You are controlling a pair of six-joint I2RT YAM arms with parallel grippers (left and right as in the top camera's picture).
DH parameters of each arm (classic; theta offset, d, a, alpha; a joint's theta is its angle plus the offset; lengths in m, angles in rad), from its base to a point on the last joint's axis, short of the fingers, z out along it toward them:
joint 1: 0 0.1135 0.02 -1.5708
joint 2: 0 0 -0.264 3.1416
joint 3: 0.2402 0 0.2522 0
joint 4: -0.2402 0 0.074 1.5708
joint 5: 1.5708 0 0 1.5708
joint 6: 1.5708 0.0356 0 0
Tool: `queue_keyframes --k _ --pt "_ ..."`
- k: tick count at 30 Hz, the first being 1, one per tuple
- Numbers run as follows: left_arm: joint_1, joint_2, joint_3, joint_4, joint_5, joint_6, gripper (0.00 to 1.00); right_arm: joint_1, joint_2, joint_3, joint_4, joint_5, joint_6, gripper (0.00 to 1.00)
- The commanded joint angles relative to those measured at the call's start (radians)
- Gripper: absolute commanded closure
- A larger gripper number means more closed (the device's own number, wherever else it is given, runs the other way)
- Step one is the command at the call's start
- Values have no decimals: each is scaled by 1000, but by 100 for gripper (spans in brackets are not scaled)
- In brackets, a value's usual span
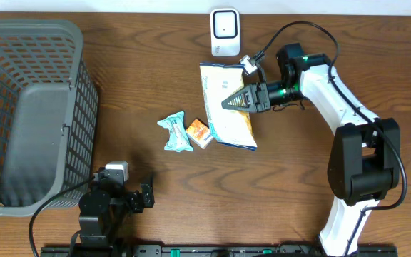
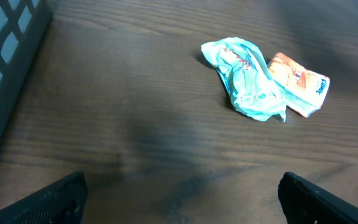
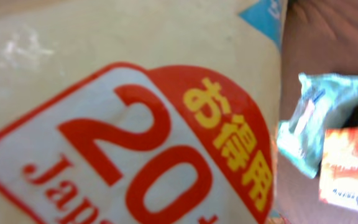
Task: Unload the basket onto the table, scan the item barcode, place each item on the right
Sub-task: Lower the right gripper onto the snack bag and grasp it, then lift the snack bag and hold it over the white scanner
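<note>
Step in hand, as I judged it: getting the big bag (image 1: 232, 128) up off the table (image 1: 141, 78) so its barcode could face the white scanner (image 1: 225, 31). No barcode showed on the face toward the right wrist camera, only a red label with "20", so it was probably underneath or on an edge. To do this well: take a firm hold near an edge, lift without crumpling the film, turn the coded face flat toward the scanner, and hold it steady.

The bag was held up above mid-table just below the scanner, with a teal wrapper (image 1: 175, 133) and an orange packet (image 1: 198, 132) just beside its lower left corner.

The right gripper (image 1: 227, 103) was clenched, tip pointing left at the bag's left middle. Bag print filled the right wrist view, fingers unseen, but film was actually pinched. The right arm reached in from the right, forearm roughly level, wrist pointing left.

The left gripper (image 2: 182, 182) was spread wide and empty, parked low near the front edge beside the basket (image 1: 20, 43).
</note>
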Motion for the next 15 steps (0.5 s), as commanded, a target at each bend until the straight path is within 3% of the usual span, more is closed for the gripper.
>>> queue_keyframes --k 1,10,15 --pt "2 -2 -13 -2 12 -9 2 12 -36 8 -66 -81 -443 99" --pt "2 -2 -13 -2 12 -9 2 45 -38 8 -345 -35 -797 99" --pt "2 -2 -13 -2 12 -9 2 54 -38 7 -588 22 -1092 99"
